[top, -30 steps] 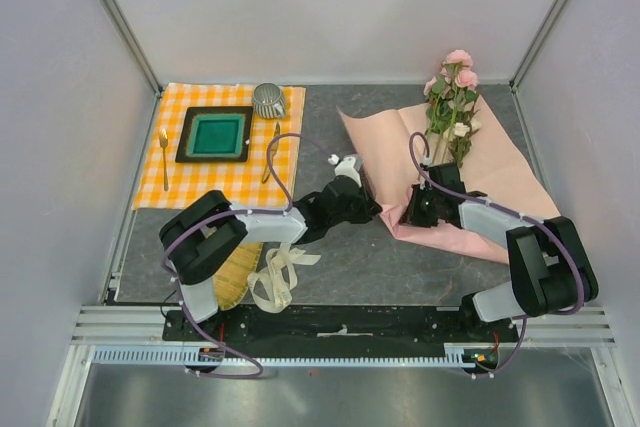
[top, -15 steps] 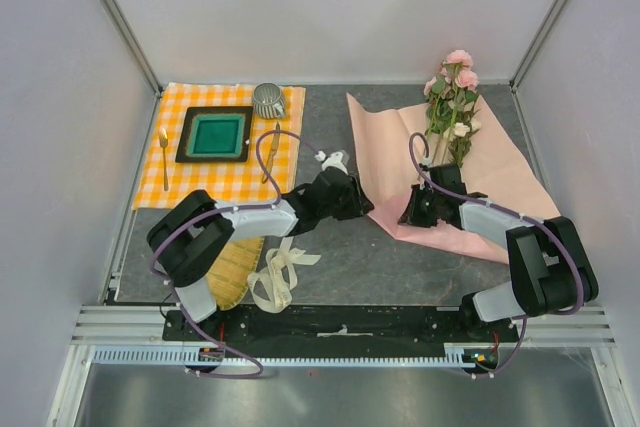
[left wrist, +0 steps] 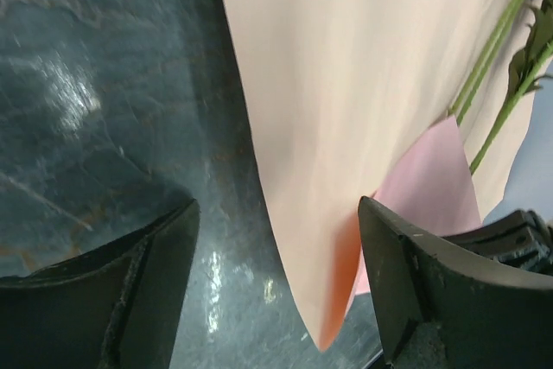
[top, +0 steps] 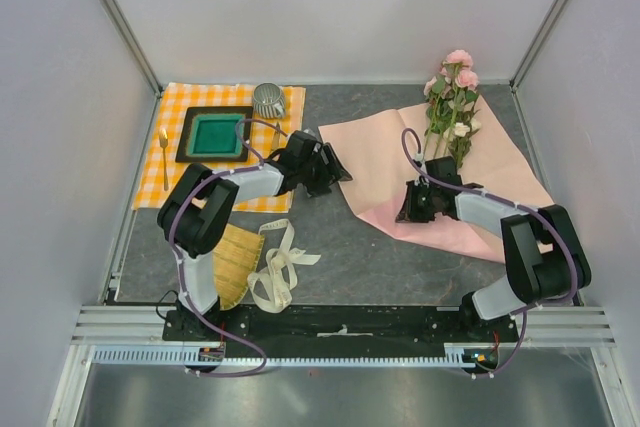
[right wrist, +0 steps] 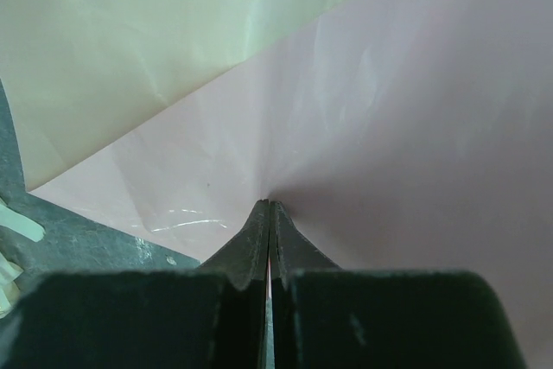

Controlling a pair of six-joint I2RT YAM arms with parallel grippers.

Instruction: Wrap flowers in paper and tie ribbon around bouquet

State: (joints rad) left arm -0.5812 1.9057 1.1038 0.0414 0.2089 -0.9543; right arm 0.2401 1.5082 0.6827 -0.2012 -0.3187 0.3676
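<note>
The pink paper (top: 385, 162) lies spread on the right half of the table, with the flowers (top: 452, 112) lying on it, blooms toward the far wall. My left gripper (top: 320, 165) is open at the paper's left corner. In the left wrist view that corner of the paper (left wrist: 346, 127) hangs loose between the wide-apart fingers (left wrist: 406, 274), touching neither, and green stems (left wrist: 494, 84) show at the right. My right gripper (top: 415, 209) is shut at the paper's near edge, below the stems; its tips (right wrist: 270, 206) pinch a pucker of paper (right wrist: 389, 110). The cream ribbon (top: 275, 272) lies looped near the left arm's base.
An orange-checked cloth (top: 160, 182) at the back left carries a green tray (top: 215, 135), a metal cup (top: 268, 100) and cutlery. A woven bamboo mat (top: 232, 262) lies beside the ribbon. Walls close in both sides and the back.
My left gripper has drawn the paper's left corner left toward the cloth, then opened and let go of it. The flap has come leftward with the gripper. The right gripper stays put.
</note>
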